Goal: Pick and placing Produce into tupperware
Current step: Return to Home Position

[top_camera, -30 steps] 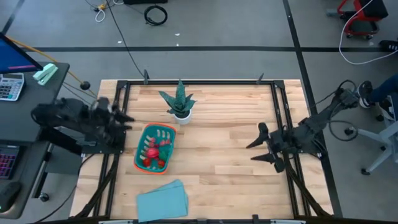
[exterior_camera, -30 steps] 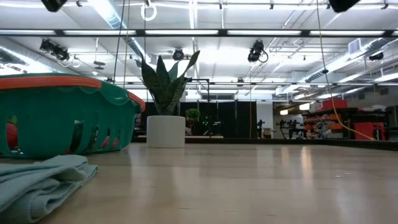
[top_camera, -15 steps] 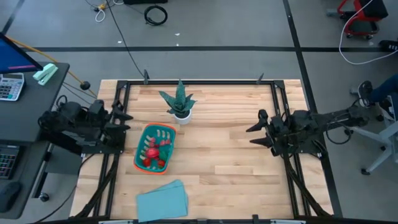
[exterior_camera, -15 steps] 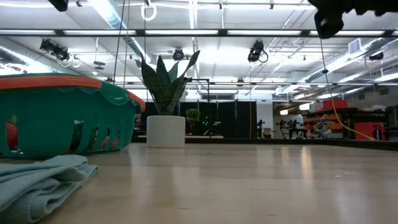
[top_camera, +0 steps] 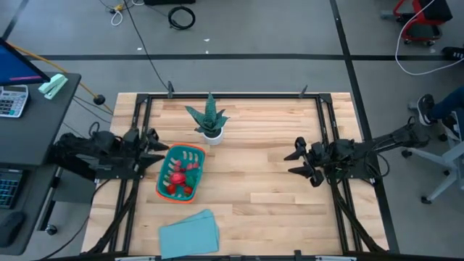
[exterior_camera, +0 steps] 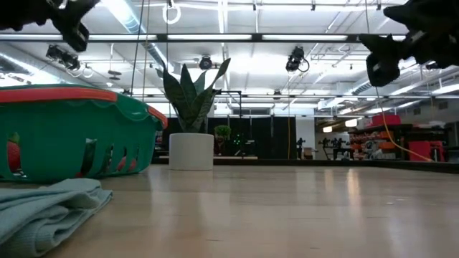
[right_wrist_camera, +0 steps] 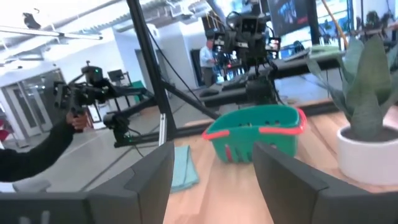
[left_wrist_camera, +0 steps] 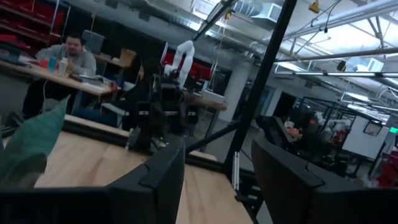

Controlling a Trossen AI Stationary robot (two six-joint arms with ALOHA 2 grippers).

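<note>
The teal tupperware [top_camera: 181,172] with an orange rim sits on the left part of the table and holds several red and pink produce pieces [top_camera: 179,176]. It also shows in the low view as the tupperware [exterior_camera: 72,132] and far off in the right wrist view as the tupperware [right_wrist_camera: 258,132]. My left gripper [top_camera: 163,152] is open at the table's left edge, just left of the tupperware's far end and raised above the table. My right gripper [top_camera: 296,162] is open over the right part of the table, pointing left, holding nothing.
A spiky green plant in a white pot [top_camera: 210,119] stands beyond the tupperware. A light-blue cloth [top_camera: 189,233] lies near the front edge, seen folded as the cloth [exterior_camera: 46,208] in the low view. Bare wood [top_camera: 261,174] lies between the grippers. A black frame [top_camera: 330,116] borders the table.
Both arms have come in over the table. My left gripper has moved toward the right, up to the tupperware's far left corner. My right gripper has moved a little toward the table's far edge. The tupperware, plant and cloth have stayed put.
</note>
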